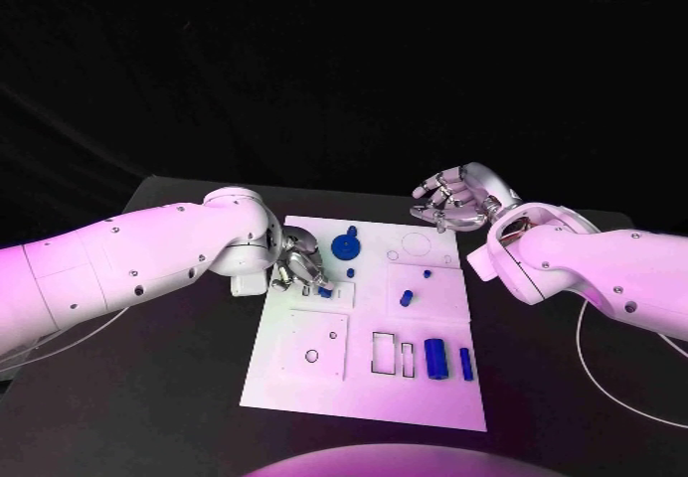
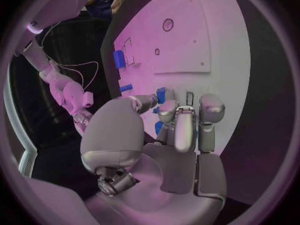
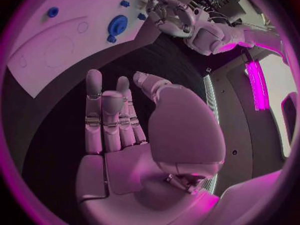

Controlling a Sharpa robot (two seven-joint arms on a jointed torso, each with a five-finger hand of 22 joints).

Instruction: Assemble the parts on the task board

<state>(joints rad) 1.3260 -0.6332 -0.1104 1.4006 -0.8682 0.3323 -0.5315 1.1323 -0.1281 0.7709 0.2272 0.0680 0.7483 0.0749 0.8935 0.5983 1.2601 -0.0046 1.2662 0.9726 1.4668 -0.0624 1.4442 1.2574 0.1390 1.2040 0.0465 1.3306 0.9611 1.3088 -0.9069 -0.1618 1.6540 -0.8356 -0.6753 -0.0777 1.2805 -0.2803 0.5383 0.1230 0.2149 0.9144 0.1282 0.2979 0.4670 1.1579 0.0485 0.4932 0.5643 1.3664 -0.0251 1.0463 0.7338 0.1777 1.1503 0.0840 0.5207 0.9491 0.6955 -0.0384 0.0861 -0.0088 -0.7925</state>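
**Left hand down on a small part, right hand raised off the board**

Head view: the white task board (image 1: 308, 383) lies in the middle of the black table (image 1: 129, 417). The left hand (image 1: 298, 266) is down over the board's left edge, fingers curled in around a small blue part (image 1: 325, 291) at its fingertips; whether it truly grips the part cannot be told here. Just beside it, toward the far end, a round blue gear-like part (image 1: 346, 244) sits on the board. A small blue peg (image 1: 406, 296) lies near the middle, and 2 blue cylinders (image 1: 435, 359) lie side by side near the right edge of the near half. The right hand (image 1: 451, 201) hangs beyond the board's far right corner, fingers loosely bent and apart, with nothing in it.

Left wrist view: the left hand (image 2: 178, 122) reaches to the board (image 2: 206, 45), its fingertips (image 2: 167, 110) gathered against a small blue part (image 2: 164, 94). Contact is plain; a firm hold is not. Another blue piece (image 2: 119, 59) lies further along the board.

Right wrist view: the right hand (image 3: 125, 120) is part open, fingers bent, empty, above the dark table. The gear-like part (image 3: 117, 25) and the left hand (image 3: 167, 12) show beyond it on the board (image 3: 56, 50).
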